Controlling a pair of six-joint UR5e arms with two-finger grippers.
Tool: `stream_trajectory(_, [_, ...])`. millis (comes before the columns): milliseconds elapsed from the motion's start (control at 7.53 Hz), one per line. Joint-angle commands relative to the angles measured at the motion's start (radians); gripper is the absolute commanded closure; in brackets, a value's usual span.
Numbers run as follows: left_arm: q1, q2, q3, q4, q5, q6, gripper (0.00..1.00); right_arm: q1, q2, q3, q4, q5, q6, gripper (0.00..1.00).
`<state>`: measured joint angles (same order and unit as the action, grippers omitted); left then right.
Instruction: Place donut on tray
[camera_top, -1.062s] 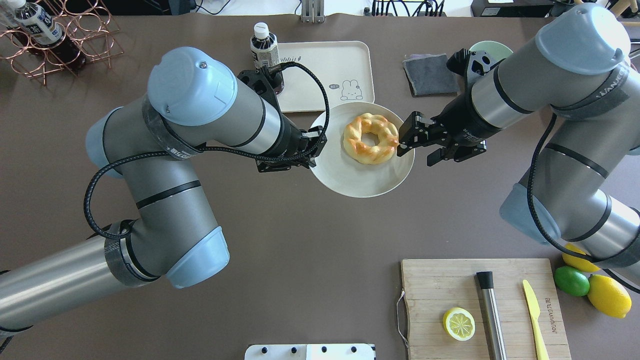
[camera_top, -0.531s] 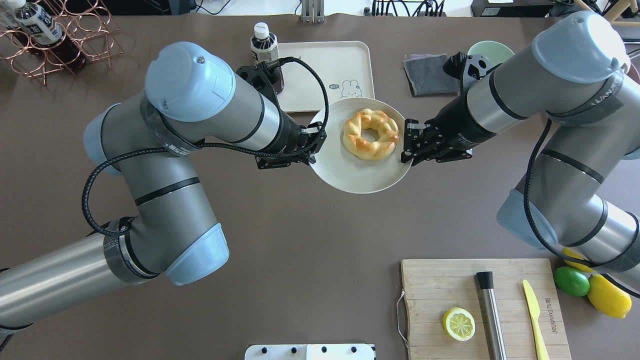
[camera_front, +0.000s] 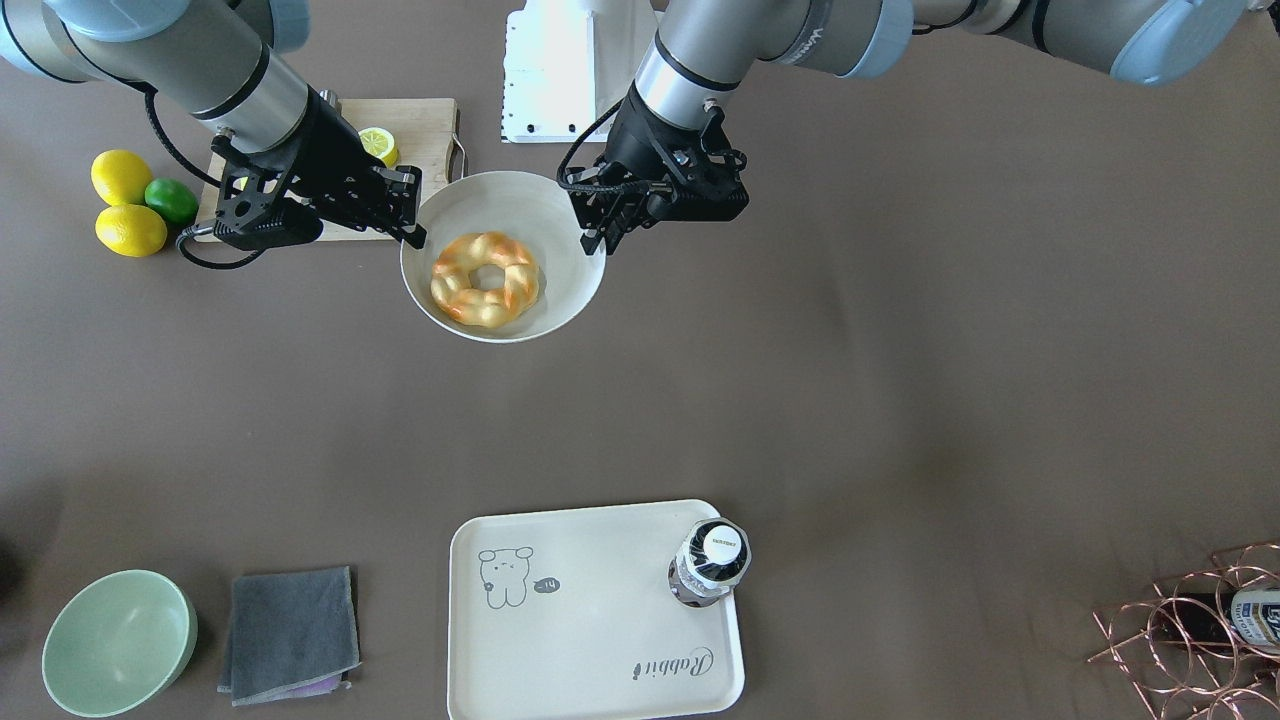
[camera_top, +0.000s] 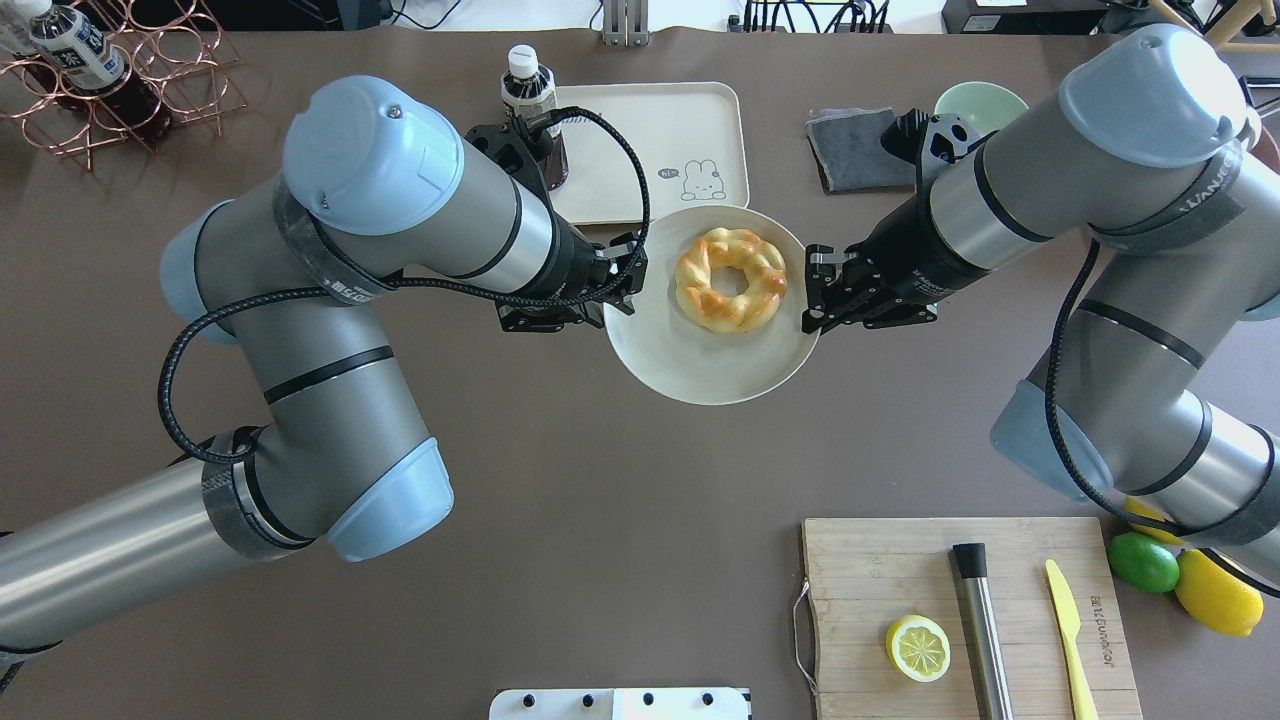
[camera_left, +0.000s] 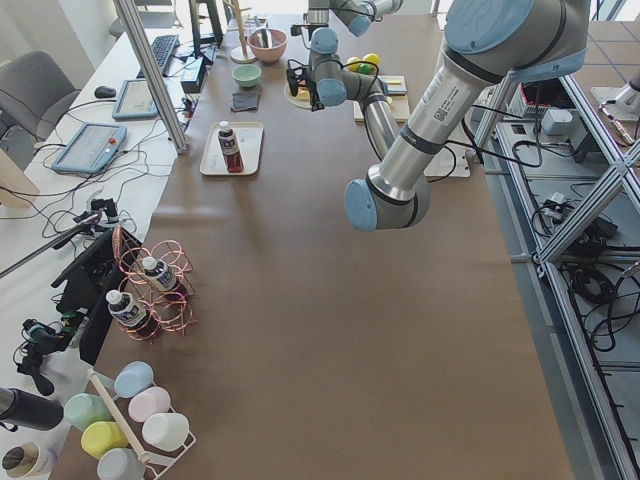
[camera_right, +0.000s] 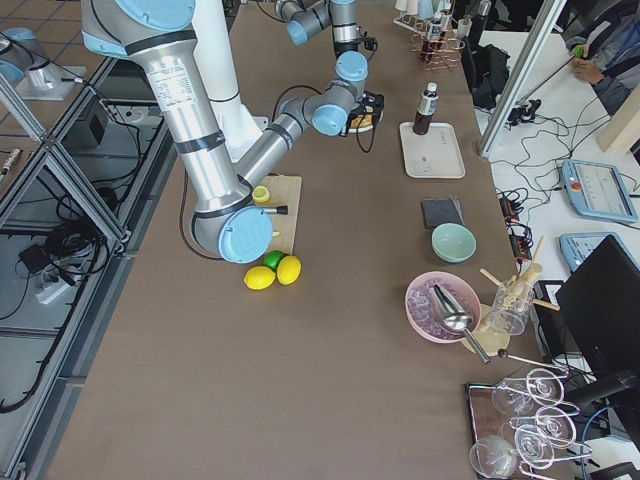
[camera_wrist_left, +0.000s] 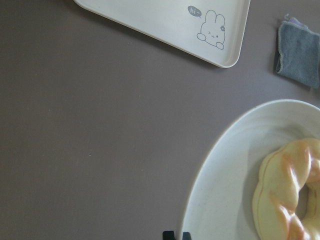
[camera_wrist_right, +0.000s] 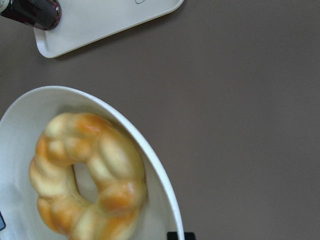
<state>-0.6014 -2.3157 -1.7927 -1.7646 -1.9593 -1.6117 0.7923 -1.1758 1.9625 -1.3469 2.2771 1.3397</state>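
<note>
1. My left pincer (camera_top: 622, 288) is closed on one side of the plate's rim. My right pincer (camera_top: 812, 300) is closed on the opposite side. The plate (camera_top: 700, 372) hangs between them, clear of the tabletop (camera_top: 600, 480).
2. The donut (camera_top: 731, 279) lies loose on the plate, off centre toward the tray side. Only its own weight keeps it there.
3. The tray (camera_front: 580, 620) is well apart from the plate. A bottle (camera_front: 710, 565) stands on the tray's end nearer my left arm.
4. Each grip is a thin pinch on a smooth rim. If my arms drift apart or press together, I judge the rim could slip out of one pincer and the plate would drop.
5. If one arm travels faster or higher than the other, the plate would tilt. The donut could then slide over the rim onto the tabletop, short of the tray.
6. Over the tray, the plate passes close to the bottle, so a low or wide approach could knock it over.
7. The donut has to be tipped off. Too steep a tilt, or one begun too early, could send it rolling past the tray's rim. Too shallow a tilt may leave it on the plate.
</note>
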Motion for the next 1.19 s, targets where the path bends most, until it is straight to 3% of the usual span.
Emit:
stream_trajectory(0, [-0.058,0.007,-0.002,0.026,-0.057,0.009,0.02,0.014,0.002,-0.017,-0.002,0.021,0.05,1.0])
stream_trajectory(265, [-0.107,0.099,-0.072,0.03,-0.116,0.012,0.02,0.06,0.05,-0.14,0.023,0.018,0.137,1.0])
stream_trajectory(531, [-0.123,0.179,-0.152,0.03,-0.116,0.012,0.02,0.081,0.123,-0.341,0.191,-0.037,0.407,1.0])
stream_trajectory(796, [-0.129,0.247,-0.213,0.03,-0.11,0.01,0.02,0.067,0.407,-0.683,0.213,-0.175,0.609,1.0])
stream_trajectory(1062, [-0.156,0.283,-0.24,0.03,-0.112,0.012,0.02,0.021,0.45,-0.825,0.302,-0.357,0.764,1.0])
